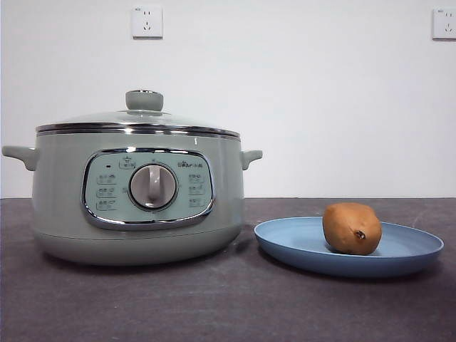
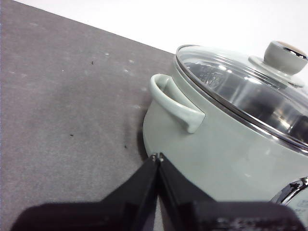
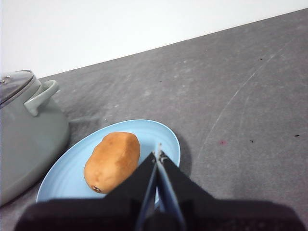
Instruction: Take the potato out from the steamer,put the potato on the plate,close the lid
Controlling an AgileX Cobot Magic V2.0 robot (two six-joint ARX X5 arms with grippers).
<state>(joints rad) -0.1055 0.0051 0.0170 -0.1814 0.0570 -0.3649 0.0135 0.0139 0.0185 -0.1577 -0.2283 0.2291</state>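
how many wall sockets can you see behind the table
2. One white wall socket sits high on the wall above the sage-green steamer pot; the other white socket is at the top right edge, partly cut off.

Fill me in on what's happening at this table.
Nothing is being handled right now. The potato lies on the plate, which sits beside the steamer, and the lid is on the steamer. The left gripper hangs shut near the steamer's handle; the right gripper hangs shut over the plate, holding nothing. By how things lie, the job looks done.
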